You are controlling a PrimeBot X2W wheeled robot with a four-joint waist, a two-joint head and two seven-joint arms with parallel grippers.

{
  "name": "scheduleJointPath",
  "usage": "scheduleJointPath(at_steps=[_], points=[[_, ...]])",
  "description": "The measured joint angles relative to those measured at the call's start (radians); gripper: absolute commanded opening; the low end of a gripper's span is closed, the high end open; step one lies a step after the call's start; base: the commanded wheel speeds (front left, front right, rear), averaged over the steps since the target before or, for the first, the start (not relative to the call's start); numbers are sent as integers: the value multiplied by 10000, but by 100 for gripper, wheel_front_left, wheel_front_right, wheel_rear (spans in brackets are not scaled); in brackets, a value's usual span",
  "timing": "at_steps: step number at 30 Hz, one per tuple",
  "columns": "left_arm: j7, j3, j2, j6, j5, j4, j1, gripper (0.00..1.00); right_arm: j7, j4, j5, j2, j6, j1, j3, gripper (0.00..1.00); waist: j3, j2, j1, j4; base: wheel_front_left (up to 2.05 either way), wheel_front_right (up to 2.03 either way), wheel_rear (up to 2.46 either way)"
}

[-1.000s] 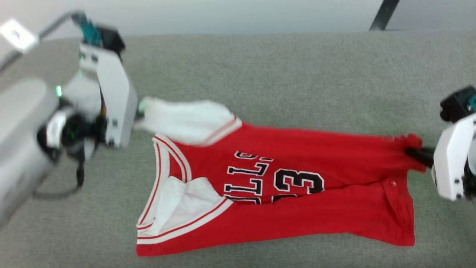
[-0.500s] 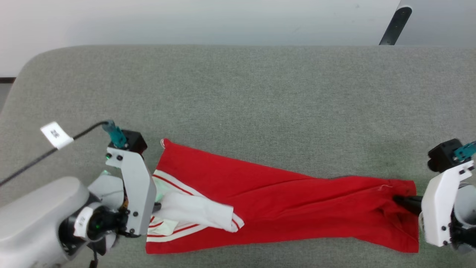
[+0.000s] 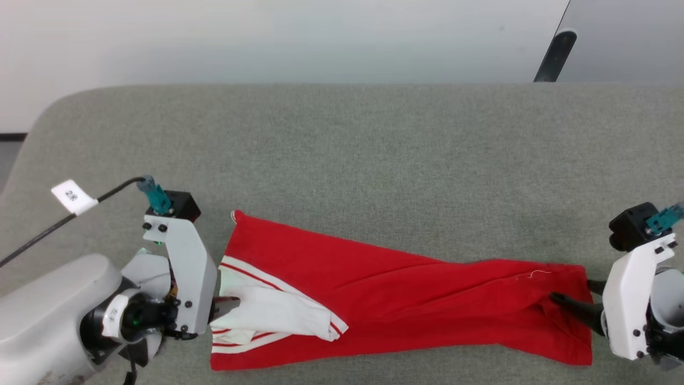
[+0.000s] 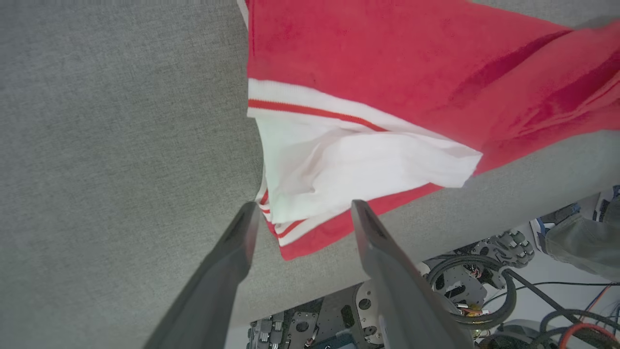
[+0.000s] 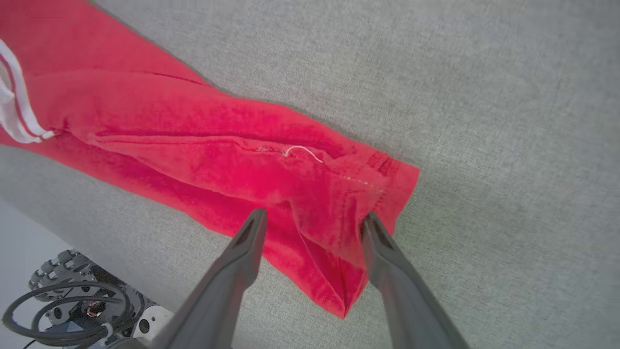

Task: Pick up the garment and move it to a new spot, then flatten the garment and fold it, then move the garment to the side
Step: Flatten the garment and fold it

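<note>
Left gripper (image 4: 302, 215): both long dark fingers spread wide, nothing clamped. They straddle the collar end of the large red jersey garment (image 3: 406, 299), with the edge of its white short sleeve (image 4: 358, 169) lying between the tips. Whether the tips touch the cloth, I cannot tell.

Right gripper (image 5: 314, 220): fingers equally wide apart, no hold on anything. They bracket the bunched red hem corner (image 5: 382, 194) at the opposite end. A loose white thread (image 5: 302, 150) shows on the fold just beyond the tips.

Garment position: lies on the grey fabric-covered desk (image 3: 342, 149), folded lengthwise into a long band along the near edge, reaching from one gripper to the other. White sleeve sits on top at the robot's left end; red-and-white striped trim shows beneath it. No number visible on the upper face.
</note>
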State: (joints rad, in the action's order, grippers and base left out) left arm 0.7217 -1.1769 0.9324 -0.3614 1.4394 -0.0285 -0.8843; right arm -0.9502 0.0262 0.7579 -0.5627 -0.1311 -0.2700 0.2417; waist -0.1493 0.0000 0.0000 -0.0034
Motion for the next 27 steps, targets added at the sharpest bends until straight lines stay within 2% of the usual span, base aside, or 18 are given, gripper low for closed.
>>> scheduleJointPath(at_steps=[5,11,20,25,27], points=[[-451,111,100,2,-15,-221,141,100,161,591,-291,46,0,270,-405,100,376,0,0,18,0,0,0],[-2190,420,211,21,-242,-435,923,100,1605,1227,-897,389,0,958,-752,100,882,0,0,37,0,0,0],[-6466,1271,472,249,-694,-719,2802,100,4061,1338,-1801,1053,0,2426,-1327,100,1586,0,0,48,0,0,0],[-9010,1707,727,337,-1220,-779,3826,100,4834,1200,-2146,1331,0,2864,-1620,100,1782,0,0,32,0,0,0],[-9578,1891,809,355,-1432,-769,4260,100,4976,1112,-2215,1371,0,2995,-1666,100,1836,0,0,23,0,0,0]])
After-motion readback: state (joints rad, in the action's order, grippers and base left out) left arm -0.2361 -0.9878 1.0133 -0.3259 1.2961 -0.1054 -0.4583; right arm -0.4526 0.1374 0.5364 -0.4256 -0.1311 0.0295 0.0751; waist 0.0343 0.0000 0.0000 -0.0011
